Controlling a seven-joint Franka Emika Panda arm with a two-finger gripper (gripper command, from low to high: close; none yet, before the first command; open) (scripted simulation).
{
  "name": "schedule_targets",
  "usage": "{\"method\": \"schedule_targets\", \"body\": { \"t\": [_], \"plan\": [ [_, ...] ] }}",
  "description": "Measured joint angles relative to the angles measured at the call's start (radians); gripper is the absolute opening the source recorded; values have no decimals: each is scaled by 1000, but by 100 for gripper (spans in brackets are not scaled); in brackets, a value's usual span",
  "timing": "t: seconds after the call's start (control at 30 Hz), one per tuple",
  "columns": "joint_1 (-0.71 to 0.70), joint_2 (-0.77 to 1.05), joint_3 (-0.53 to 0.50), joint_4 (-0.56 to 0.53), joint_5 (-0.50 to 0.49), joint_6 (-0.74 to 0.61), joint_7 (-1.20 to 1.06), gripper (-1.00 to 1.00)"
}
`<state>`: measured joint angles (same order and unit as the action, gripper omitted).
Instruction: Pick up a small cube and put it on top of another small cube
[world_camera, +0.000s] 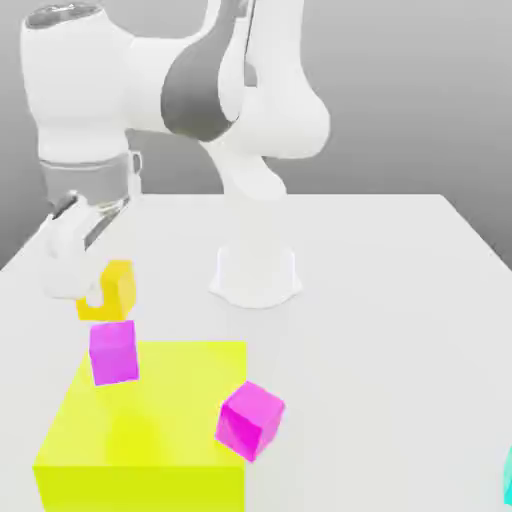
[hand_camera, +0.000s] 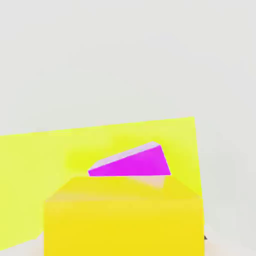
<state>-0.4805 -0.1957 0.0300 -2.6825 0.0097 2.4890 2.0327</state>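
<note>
Between the jaws the yellow cube (world_camera: 112, 290) (hand_camera: 122, 217) is held, clamped off the worktop (world_camera: 380, 330). Directly beneath the jaws a magenta cube (world_camera: 113, 351) (hand_camera: 132, 163) is seen, resting on the lime block (world_camera: 150, 430) (hand_camera: 45, 150). Well off to the exterior view's right of the jaws, a second magenta cube (world_camera: 250, 420) is tilted against the block's corner.

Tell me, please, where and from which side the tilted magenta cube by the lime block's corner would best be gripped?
Probably from above, the fingers closing on two opposite flat side faces of the tilted magenta cube. It sits skewed at the corner of the lime-yellow block, so the wrist would likely need turning to match its faces. The gripper is shut on the yellow-orange cube, so that goes down first.
</note>
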Motion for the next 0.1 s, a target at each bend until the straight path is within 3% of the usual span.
{"method": "schedule_targets", "body": {
  "t": [0.1],
  "plan": [
    [0,0,0,0,0,0,0,100]
  ]
}}
